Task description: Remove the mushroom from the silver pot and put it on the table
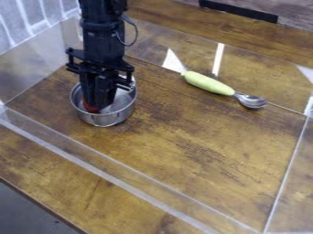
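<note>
The silver pot (105, 111) stands upright on the table (196, 155) at the left. My gripper (102, 95) points straight down into it from above, its dark fingers (91, 94) reaching below the rim. A red-brown patch of the mushroom (87, 95) shows at the left finger inside the pot; the rest is hidden by the arm. I cannot tell how wide the jaws stand or whether they hold the mushroom.
A metal spoon with a yellow-green handle lies at the back right. Clear acrylic walls (146, 187) edge the tabletop. Bare wood stretches in front of and to the right of the pot.
</note>
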Motion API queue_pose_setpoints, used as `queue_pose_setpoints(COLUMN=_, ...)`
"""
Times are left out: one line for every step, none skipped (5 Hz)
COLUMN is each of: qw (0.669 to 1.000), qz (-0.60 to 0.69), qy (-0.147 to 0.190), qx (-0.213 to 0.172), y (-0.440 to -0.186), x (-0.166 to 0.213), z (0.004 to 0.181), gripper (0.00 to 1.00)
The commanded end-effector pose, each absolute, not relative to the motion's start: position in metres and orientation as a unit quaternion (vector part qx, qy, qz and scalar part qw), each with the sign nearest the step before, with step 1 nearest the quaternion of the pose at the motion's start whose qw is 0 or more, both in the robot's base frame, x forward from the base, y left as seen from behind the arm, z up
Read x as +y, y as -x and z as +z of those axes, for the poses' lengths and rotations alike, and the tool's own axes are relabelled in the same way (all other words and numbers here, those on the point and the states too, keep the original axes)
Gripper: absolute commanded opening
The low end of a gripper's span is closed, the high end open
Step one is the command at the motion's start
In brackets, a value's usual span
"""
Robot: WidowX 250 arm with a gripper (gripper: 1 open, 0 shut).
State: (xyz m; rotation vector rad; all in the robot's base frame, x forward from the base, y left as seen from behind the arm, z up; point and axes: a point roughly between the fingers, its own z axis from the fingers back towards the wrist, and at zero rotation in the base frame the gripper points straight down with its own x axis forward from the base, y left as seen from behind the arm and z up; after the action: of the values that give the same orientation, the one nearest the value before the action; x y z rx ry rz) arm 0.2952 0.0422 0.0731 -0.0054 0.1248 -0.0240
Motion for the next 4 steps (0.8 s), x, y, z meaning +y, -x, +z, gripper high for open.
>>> queue_pose_setpoints(qw=0.998, qz=-0.05, qy=-0.004, qx=0.027, y=-0.313, x=0.039, z=0.085, gripper=0.0)
queue_pose_setpoints(qw=0.999, qz=-0.045, qy=-0.002, qx=0.026, y=-0.321, x=0.025, z=0.084, gripper=1.0)
queue_pose_setpoints(qw=0.999, qz=-0.041, qy=-0.003, qx=0.027, y=-0.329, x=0.012, z=0.082, gripper=1.0)
queue_pose_setpoints(qw=0.999, qz=-0.028, qy=-0.003, qx=0.029, y=-0.332, x=0.006, z=0.076, gripper=0.0)
